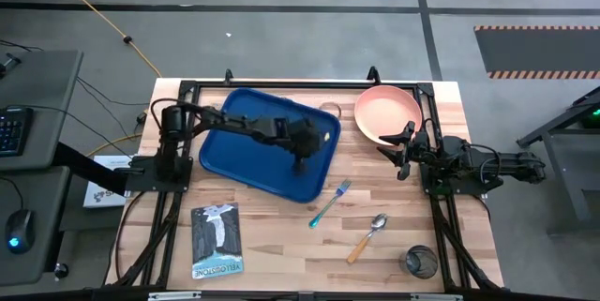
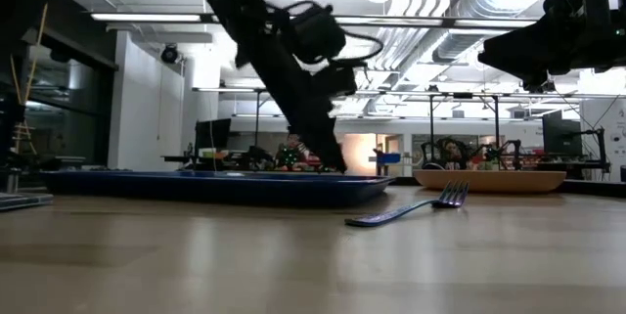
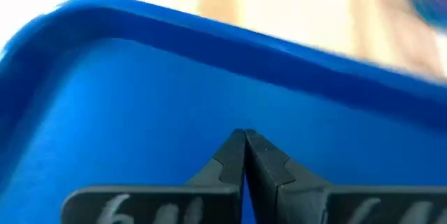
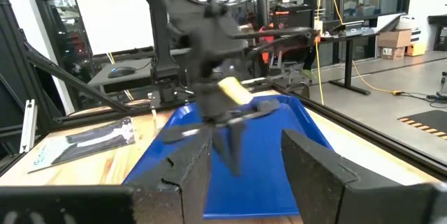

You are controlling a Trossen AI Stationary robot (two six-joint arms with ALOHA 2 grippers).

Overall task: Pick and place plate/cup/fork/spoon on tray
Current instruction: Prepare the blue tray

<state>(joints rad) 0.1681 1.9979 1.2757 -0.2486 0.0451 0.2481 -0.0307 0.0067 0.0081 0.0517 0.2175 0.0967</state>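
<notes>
Closest to the low camera lies the fork [image 2: 406,211], bare on the wood just off the tray [image 1: 239,132], its long axis running diagonally, tines toward the plate [image 1: 386,113]. We note the left gripper [image 1: 302,162] pinched shut, empty, over the tray's floor. Right gripper [image 1: 397,154], jaws parted and holding nothing, hangs just beside the plate; we judge it the nearer arm for the plate, but not for the fork.

1. In the high view's centre, part of the tray [image 1: 234,127] is covered by the left arm.
2. In the left wrist view, the tray's far rim is blurred.
3. In the low view, the plate [image 2: 489,179] is seen only edge-on at right.
4. The right arm is cut off at the low view's upper right.
</notes>
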